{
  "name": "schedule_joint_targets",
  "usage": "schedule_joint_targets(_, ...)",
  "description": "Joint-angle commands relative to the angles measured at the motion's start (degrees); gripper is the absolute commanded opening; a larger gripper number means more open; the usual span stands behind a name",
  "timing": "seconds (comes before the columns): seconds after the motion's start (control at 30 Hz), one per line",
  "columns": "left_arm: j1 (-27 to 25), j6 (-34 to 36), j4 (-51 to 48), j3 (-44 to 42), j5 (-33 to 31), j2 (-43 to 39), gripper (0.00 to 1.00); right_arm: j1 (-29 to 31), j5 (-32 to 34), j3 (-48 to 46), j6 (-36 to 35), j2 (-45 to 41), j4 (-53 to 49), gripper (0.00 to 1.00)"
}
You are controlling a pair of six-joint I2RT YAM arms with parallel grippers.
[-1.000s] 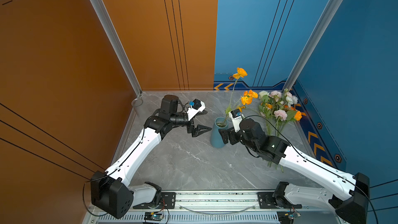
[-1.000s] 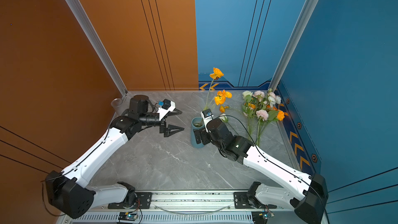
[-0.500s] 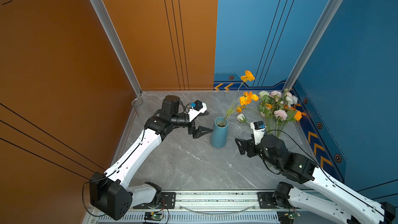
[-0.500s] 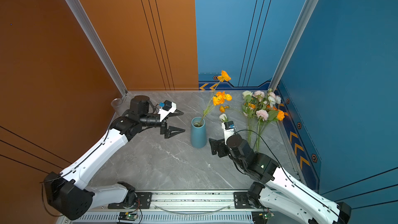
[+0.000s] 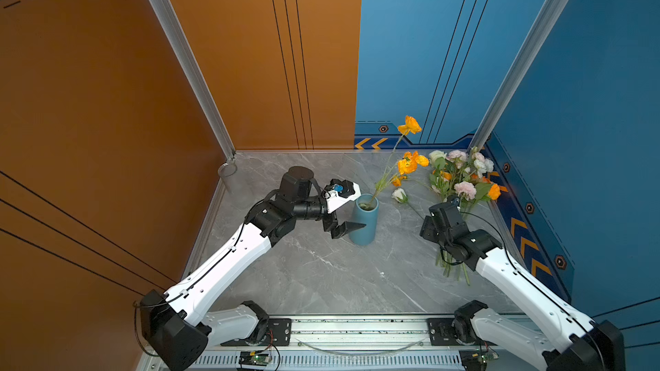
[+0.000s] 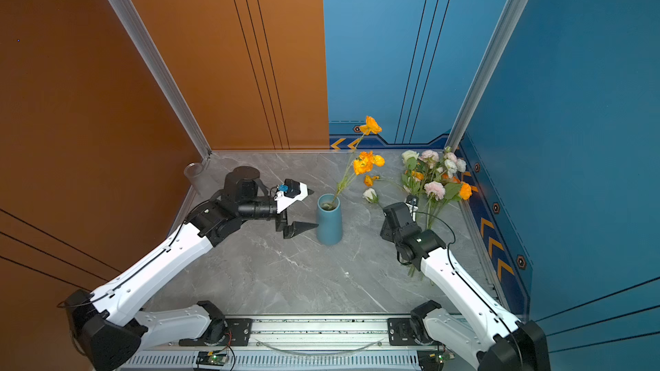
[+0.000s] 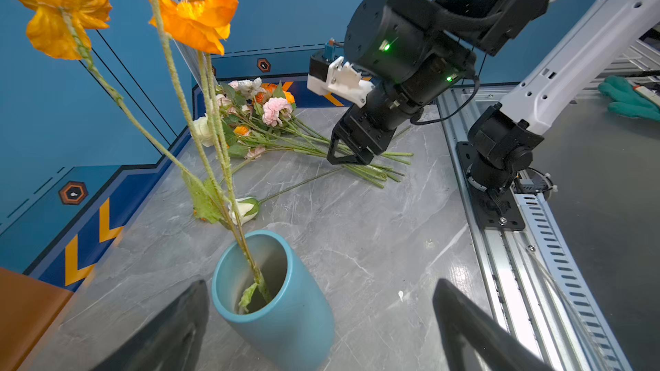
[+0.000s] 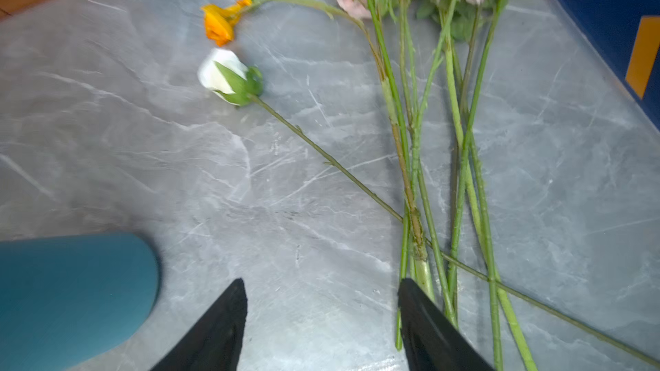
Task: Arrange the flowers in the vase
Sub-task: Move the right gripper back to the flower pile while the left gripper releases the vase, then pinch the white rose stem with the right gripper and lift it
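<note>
From where I stand, the tall teal cylindrical vase [image 5: 364,221] is upright mid-worktop and already holds the long orange poppies [image 5: 410,164], which lean toward 1 o'clock. The rest of the flowers [image 5: 460,182], pink, white and orange on green stems, lie flat on the grey marble-look worktop [image 5: 321,273] at 3 o'clock of the vase, cut ends toward 6 o'clock. A single white rosebud [image 8: 225,74] lies apart at 2 o'clock, its thin stem crossing the others. The right claw [image 8: 321,285] hangs low over those cut ends, jaws about half apart and empty, with 1 finger right at the stem cluster. The left claw [image 6: 315,208] is spread wide just beside the vase at 9 o'clock, gripping nothing. I'd say the job now is picking 1 stem. It would go best to straddle only 1 stalk, clear of the crossing, pinch low near the cut end and lift straight up. The left claw should brace the vase, since the leaning poppies could tip it.
</note>
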Motion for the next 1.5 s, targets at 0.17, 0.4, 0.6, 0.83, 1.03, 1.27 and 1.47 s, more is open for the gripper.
schedule_joint_targets(0.17, -3.04, 0.65, 0.77, -0.64, -4.57, -0.75, 0.98, -7.46, -8.23, 12.81, -14.49, 21.25, 1.25, 0.62)
schedule_joint_targets(0.4, -14.39, 0.74, 5.11, -1.74, -29.3, 1.0, 0.98, -9.14, -8.27, 26.32, -23.37, 37.7, -8.4, 0.55)
schedule_joint_targets(0.6, -22.36, 4.37, 6.14, -3.6, -35.03, 3.73, 0.98, -10.31, -6.4, 27.94, -27.56, 43.31, -11.02, 0.47)
schedule_joint_targets(0.83, -23.87, 5.16, 6.12, -4.15, -35.04, 4.77, 0.98, -11.41, -5.3, 27.76, -29.02, 46.54, -12.03, 0.38)
schedule_joint_targets(1.03, -24.19, 5.97, 6.18, -4.61, -34.9, 4.73, 0.98, -11.49, -3.83, 28.33, -29.88, 48.23, -12.12, 0.3)
schedule_joint_targets(1.27, -24.3, 6.18, 6.13, -4.69, -34.78, 4.54, 0.98, -10.57, -3.46, 28.82, -33.09, 48.88, -11.74, 0.15)
schedule_joint_targets(1.47, -24.41, 6.43, 6.11, -4.76, -35.02, 4.69, 0.98, -8.47, -4.76, 31.9, -34.77, 48.92, -11.43, 0.03)
